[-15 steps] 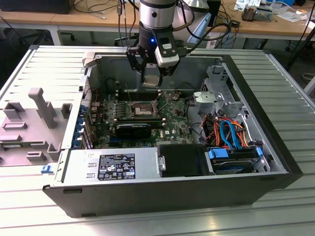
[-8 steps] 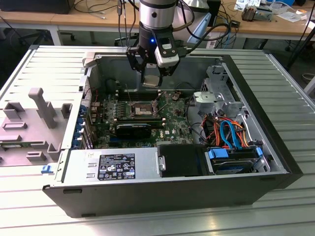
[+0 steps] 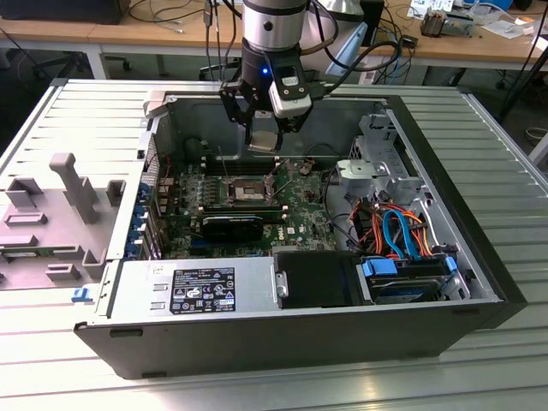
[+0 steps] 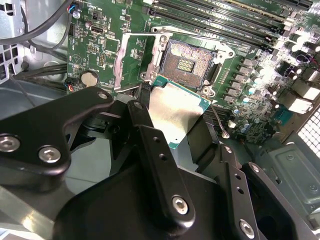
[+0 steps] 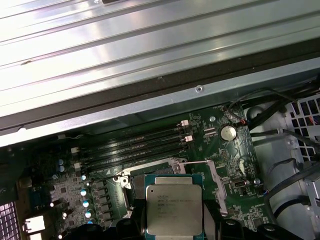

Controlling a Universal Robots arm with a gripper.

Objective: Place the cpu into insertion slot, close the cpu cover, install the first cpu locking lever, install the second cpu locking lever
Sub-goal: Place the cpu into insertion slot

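End effector [image 3: 265,139] clamped on cpu [image 4: 175,112] abv insertion slot [image 4: 187,62], w/ cpu cover [image 4: 131,60] flipped open.

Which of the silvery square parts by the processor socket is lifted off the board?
The cpu, the solid plate with green edging, gripped in the pincer. The cpu cover is a windowed frame swung open beside the insertion slot.

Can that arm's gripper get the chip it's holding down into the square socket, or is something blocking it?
Probably yes. The gripper holds the cpu over the board by the insertion slot, and the cpu cover stands swung open, leaving the slot bare.
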